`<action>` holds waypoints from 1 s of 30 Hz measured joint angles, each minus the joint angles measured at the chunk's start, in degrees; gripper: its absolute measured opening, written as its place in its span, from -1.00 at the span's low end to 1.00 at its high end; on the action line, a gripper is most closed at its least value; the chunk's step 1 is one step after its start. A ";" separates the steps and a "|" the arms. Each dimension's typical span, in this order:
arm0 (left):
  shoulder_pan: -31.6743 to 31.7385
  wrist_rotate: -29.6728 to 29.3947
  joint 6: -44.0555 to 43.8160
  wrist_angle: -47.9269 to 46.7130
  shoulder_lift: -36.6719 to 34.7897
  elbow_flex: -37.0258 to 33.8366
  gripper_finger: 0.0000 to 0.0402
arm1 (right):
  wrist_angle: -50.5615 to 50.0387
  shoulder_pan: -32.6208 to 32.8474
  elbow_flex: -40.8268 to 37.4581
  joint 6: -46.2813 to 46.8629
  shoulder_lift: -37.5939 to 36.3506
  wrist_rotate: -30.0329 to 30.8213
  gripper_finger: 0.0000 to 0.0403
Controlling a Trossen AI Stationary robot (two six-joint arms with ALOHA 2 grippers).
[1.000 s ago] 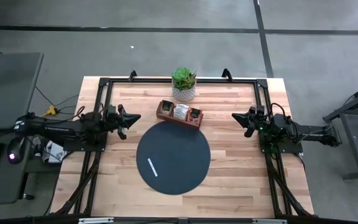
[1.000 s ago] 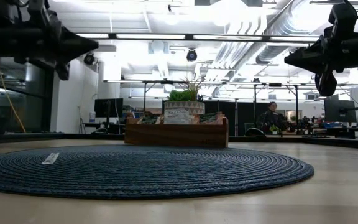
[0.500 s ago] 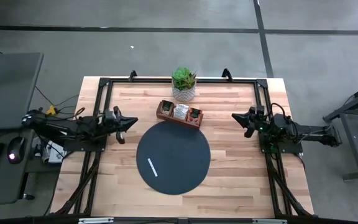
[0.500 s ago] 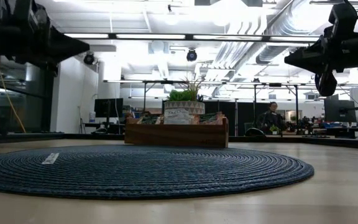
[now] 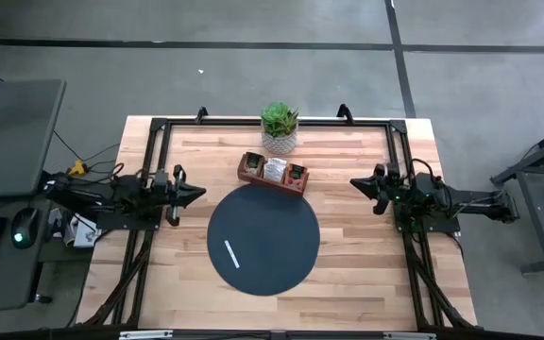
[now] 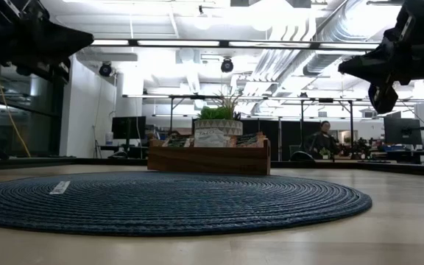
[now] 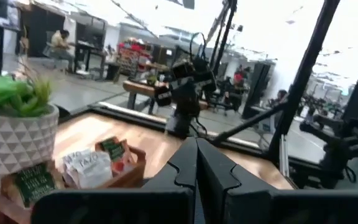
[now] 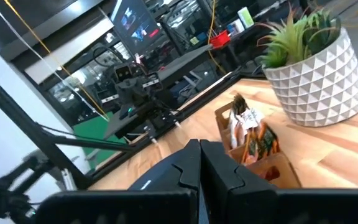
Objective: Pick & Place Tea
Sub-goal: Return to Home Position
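Currently both arms sit drawn back to opposite sides of the desk [image 5: 348,274], raised clear of its surface. On the left side the left gripper [image 5: 199,191] hangs pointing inward, its fingers [image 7: 184,167] pressed together with nothing between them. Facing it from the right side is the right gripper [image 5: 355,181], fingers [image 8: 188,163] likewise closed and empty. All the tea sachets [image 5: 274,170] stand on edge inside the wooden tray [image 5: 244,176]. The tray rests at the back of the desk, between the potted plant [image 5: 279,127] and the far edge of the dark round mat [image 5: 263,238], apart from both grippers. White sachets fill the middle section. The end sections hold darker packets, seemingly green and orange, though they are too small from above to tell surely. A thin white strip [image 5: 232,253] lies on the mat, left of its centre.
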 joint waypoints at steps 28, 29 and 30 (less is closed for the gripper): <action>0.00 0.50 7.25 -8.74 1.34 1.22 -1.00 | -0.29 -0.01 0.13 -29.34 0.63 5.56 -1.00; 0.00 0.50 7.28 -8.74 1.34 1.25 -1.00 | -0.28 -0.01 0.13 -29.34 0.63 5.56 -1.00; 0.00 0.50 7.26 -8.74 1.34 1.25 -1.00 | -0.28 0.00 0.13 -29.34 0.63 5.56 -1.00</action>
